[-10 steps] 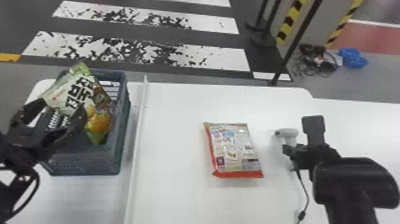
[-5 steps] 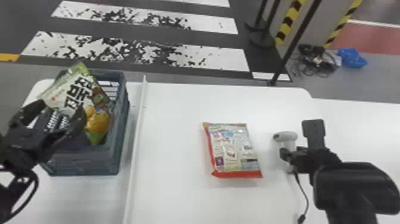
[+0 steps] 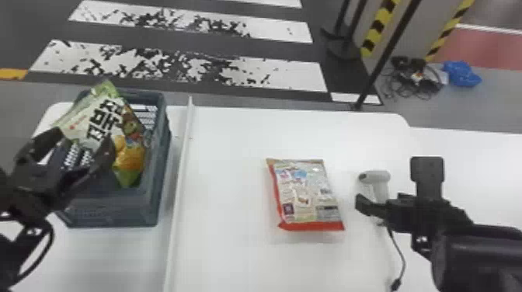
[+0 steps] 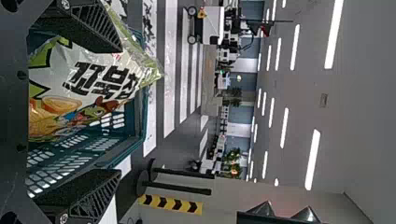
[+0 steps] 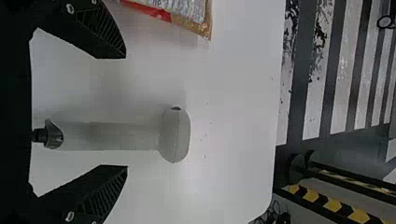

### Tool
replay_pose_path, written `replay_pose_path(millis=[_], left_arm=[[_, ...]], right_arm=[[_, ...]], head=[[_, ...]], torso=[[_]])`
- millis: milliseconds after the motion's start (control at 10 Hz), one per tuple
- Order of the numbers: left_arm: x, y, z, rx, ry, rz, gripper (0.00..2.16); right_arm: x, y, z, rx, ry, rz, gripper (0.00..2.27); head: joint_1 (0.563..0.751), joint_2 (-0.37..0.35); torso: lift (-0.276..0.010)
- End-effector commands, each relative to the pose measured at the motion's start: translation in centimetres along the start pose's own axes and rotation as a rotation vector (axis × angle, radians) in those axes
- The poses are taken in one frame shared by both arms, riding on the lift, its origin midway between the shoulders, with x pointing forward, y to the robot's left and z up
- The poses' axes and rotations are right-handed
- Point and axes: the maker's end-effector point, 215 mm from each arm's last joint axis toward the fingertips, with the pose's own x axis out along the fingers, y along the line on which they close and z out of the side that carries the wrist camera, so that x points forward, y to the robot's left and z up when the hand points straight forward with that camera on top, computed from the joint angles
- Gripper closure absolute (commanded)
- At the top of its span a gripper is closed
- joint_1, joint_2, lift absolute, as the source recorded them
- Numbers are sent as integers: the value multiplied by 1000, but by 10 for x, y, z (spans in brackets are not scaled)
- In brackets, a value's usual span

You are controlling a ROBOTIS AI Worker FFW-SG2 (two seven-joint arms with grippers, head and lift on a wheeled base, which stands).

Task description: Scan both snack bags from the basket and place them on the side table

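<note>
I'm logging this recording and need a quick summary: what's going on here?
It looks like a scanning job at midpoint. The robot's left gripper is open at the green snack bag, which leans in the basket. The right gripper is open, the scanner on the table below its fingers. A red-edged bag lies on the table, ungripped.

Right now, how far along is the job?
The red-edged snack bag is out on the white table; whether scanned, I can't tell. Nothing is gripped: the left gripper is open at the green snack bag in the basket, the right gripper open above the handheld scanner. Remaining: at least scanning and placing the green bag.
</note>
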Motion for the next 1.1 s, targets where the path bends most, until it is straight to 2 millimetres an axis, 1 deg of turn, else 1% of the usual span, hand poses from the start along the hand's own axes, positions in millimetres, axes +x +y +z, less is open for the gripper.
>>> replay_pose_path(millis=[0,100,300,500,600,800,900,1000], left_arm=[[0,-1,0,0,0,-1,76],[0,0,-2,-2,5,0,76],[0,0,-1,1,3,-1,76],[-1,0,-4,-1,7,0,76],[-1,1,-4,1,8,2,76],[-2,3,-6,2,12,3,76],[-3,4,-8,-1,16,5,76],[-3,5,-10,-1,18,6,76]], right_arm=[[-6,26,-4,33,19,83,76],[-6,42,-9,44,37,135,90],[-4,65,-18,59,82,218,93],[2,87,-18,83,97,300,93],[4,99,-22,108,120,356,93],[13,108,-37,149,191,407,113],[14,115,-39,161,202,448,316],[17,116,-40,158,201,458,768]], head=[[695,-119],[695,-93],[695,-50],[695,-25],[695,-11],[695,18],[695,22],[695,33]], torso=[[-75],[-75],[-75],[-75],[-75],[-75],[-75],[-75]])
